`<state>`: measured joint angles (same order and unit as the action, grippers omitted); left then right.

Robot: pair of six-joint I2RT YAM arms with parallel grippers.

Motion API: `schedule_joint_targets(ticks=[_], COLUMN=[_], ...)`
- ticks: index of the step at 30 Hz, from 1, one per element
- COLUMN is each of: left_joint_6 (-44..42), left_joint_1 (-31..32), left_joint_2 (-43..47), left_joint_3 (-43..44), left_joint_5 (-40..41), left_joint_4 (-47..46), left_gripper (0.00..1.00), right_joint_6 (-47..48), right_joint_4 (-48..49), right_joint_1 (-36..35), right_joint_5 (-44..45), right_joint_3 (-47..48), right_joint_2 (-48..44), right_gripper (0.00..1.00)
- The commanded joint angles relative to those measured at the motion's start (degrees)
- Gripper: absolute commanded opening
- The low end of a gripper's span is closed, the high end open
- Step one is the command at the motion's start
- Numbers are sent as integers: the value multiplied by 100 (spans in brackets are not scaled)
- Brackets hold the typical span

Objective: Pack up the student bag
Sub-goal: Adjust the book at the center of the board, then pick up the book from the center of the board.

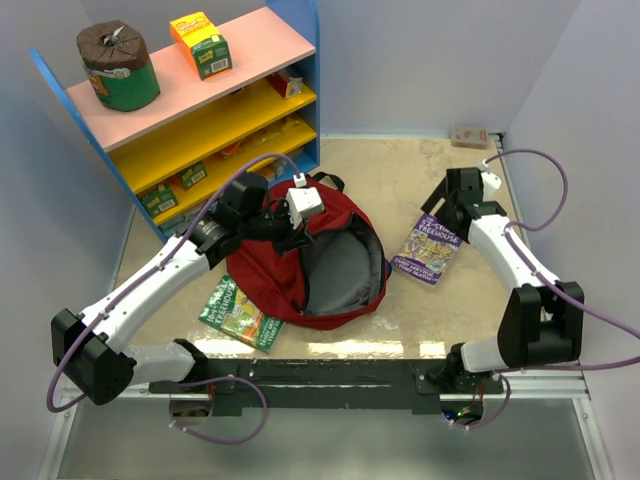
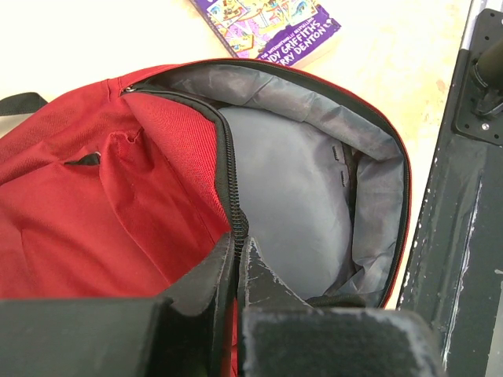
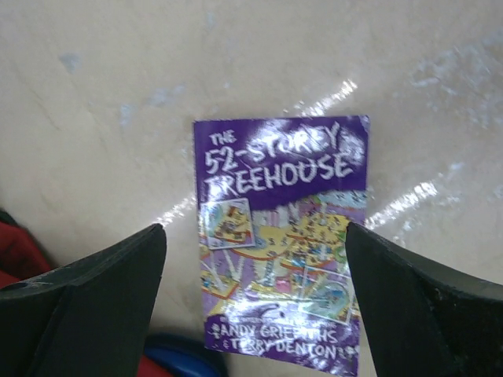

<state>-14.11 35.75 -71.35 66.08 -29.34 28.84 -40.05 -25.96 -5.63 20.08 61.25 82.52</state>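
The dark-red student bag (image 1: 270, 275) lies at the table's middle with its main pocket gaping open and grey lining (image 1: 345, 275) showing. My left gripper (image 1: 290, 235) is shut on the bag's black zipper edge (image 2: 233, 196) and holds the opening up. In the left wrist view the gripper (image 2: 236, 247) pinches that edge, with the empty grey inside (image 2: 291, 188) beyond. My right gripper (image 1: 447, 215) is open above a purple "52-Storey Treehouse" book (image 1: 430, 250). In the right wrist view the book (image 3: 283, 196) lies flat between the spread fingers of that gripper (image 3: 255, 236).
A green book (image 1: 240, 312) lies left of the bag near the front. A blue shelf unit (image 1: 200, 110) with boxes and a can stands at the back left. A small box (image 1: 470, 135) sits at the back right. Something blue (image 3: 181, 357) shows beside the bag.
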Motion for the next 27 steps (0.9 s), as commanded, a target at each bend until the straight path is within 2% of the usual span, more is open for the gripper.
schedule_joint_targets(ticks=[1,6,13,19,27], left_joint_6=[-30,-48,-22,-13,-30], left_joint_1=[29,46,64,108,125], left_joint_2=[69,16,-116,-274,-379], left_joint_3=[203,300,405,537,616], left_joint_5=[-177,-177,-221,-318,-326], left_joint_4=[-115,-19,-36,-10,-19], left_gripper=[4,4,5,5,5], right_joint_6=[-55,-29,199,59,-301], right_joint_4=[-489,-315,160,1232,2059], right_joint_1=[140,281,545,545,554], right_joint_5=[278,-170,-618,-1795,-2253], right_joint_3=[-307,-552,-1228,-1888,-2117], right_joint_2=[-228,211,326,247,809], right_gripper=[98,99,99,99,98])
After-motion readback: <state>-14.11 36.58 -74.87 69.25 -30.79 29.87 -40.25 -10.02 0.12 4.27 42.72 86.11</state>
